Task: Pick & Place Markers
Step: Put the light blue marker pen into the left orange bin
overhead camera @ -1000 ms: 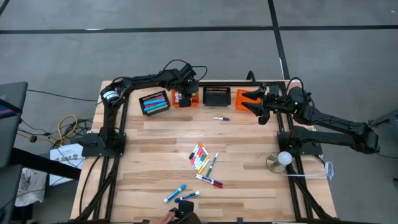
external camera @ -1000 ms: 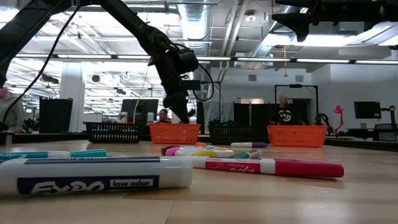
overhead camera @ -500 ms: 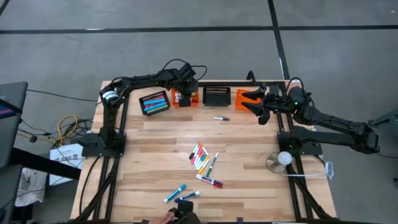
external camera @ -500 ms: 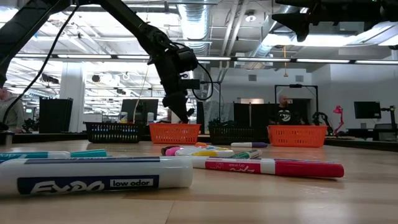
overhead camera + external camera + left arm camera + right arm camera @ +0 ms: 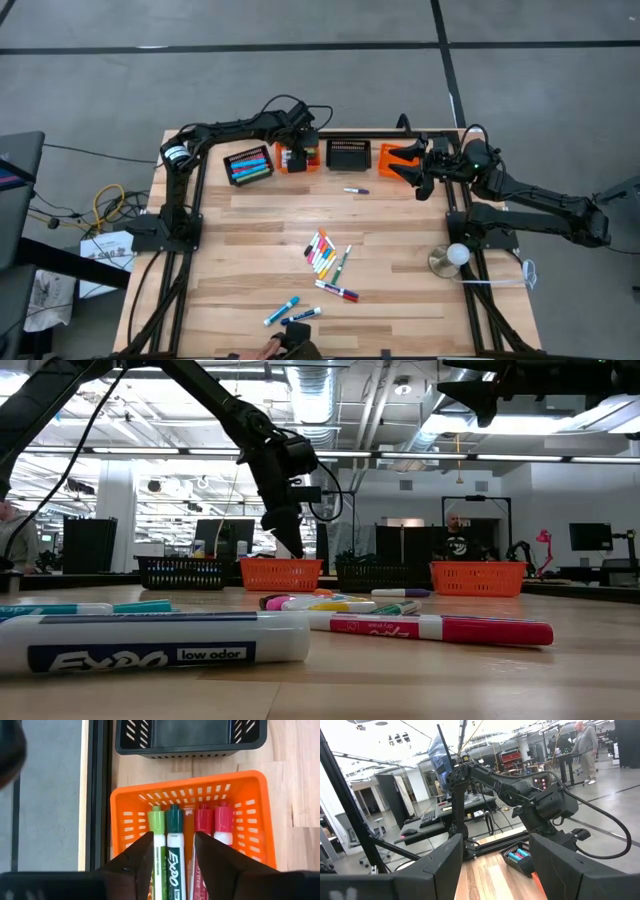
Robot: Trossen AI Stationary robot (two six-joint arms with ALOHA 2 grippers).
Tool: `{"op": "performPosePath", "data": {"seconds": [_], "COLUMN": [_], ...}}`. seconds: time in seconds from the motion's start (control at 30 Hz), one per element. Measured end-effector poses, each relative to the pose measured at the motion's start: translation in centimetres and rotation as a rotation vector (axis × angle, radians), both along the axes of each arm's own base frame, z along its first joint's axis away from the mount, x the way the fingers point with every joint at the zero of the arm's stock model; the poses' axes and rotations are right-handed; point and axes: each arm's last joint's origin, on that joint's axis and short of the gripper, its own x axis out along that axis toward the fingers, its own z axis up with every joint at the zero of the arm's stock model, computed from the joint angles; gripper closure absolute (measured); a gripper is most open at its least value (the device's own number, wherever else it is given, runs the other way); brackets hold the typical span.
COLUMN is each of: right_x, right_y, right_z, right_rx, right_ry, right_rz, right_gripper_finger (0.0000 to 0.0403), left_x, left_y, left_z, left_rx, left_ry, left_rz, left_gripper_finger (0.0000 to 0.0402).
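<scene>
- Left wrist view: we see the left gripper poised over an orange basket; its fingers stand parted astride a dark green marker that lies in the basket beside a light green one and two red ones. We cannot tell whether the fingers grip it.
- Step in hand, as we judge: the drop-off. We should spread the fingers fully, then lift straight up, clear of the mesh rim.
- High view: loose markers lie mid-table, well apart from the baskets; a purple one lies nearer them, and a black basket holds blue ones.
- Right gripper: parted, empty, waiting above the far right orange basket.
- Writing: "EXPO" on the dark green marker; "EXPO low odor" on the near white marker, low view.
</scene>
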Motion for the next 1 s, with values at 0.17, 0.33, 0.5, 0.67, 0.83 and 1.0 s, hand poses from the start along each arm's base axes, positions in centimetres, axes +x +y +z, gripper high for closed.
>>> {"op": "performPosePath", "data": {"seconds": [0.17,0.33,0.5,0.67,0.83,1.0], "right_x": [0.0,0.0,-0.1,-0.2,-0.2,-0.2], "right_y": [0.0,-0.1,-0.3,-0.5,-0.5,-0.5], "right_z": [0.0,0.0,-0.1,-0.3,-0.3,-0.3], "right_rx": [0.0,0.0,0.005,0.016,0.014,0.015], "right_ry": [0.0,0.0,0.009,0.031,0.028,0.027], "right_rz": [0.0,-0.005,-0.024,-0.036,-0.032,-0.03], "right_gripper_finger": [0.0184,0.0184,0.0184,0.0184,0.0184,0.0184], "left_x": [-0.3,-1.4,-3.9,-7.0,-9.3,-11.1], "left_y": [-0.3,-2.4,-5.6,-9.4,-13.5,-16.7], "left_z": [1.4,7.2,12.9,14.7,14.1,13.0], "left_rx": [0.059,0.065,-0.195,-0.314,-0.439,-0.549], "left_ry": [-0.003,-0.165,-0.446,-0.528,-0.534,-0.52], "left_rz": [0.013,0.071,0.078,0.105,0.139,0.162], "left_gripper_finger": [0.0248,0.0248,0.0248,0.0248,0.0248,0.0248]}}
